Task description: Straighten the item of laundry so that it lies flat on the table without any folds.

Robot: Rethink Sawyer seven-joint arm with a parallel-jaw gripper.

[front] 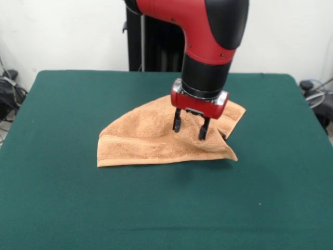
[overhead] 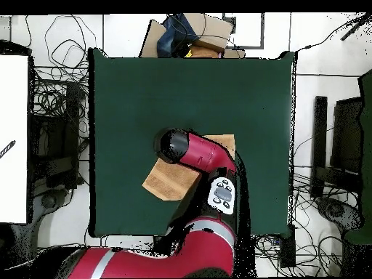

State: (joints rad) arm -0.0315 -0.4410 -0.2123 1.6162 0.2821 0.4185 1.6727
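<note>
The item of laundry [front: 151,138] is a light orange-tan towel lying folded over itself near the middle of the dark green table [front: 78,208], with a band stripe along its front edge. My gripper [front: 190,128] hangs just above the towel's right part, open, its two black fingers spread with nothing between them. In the overhead view the arm covers much of the towel [overhead: 166,182]; only its lower left part and a strip at the upper right show, and the gripper itself is hidden under the arm.
Cables and dark gear [front: 10,91] lie off the table's left and right sides. A cardboard box [overhead: 189,33] with clutter sits beyond the table's top edge in the overhead view. A white panel [overhead: 13,138] stands to its left.
</note>
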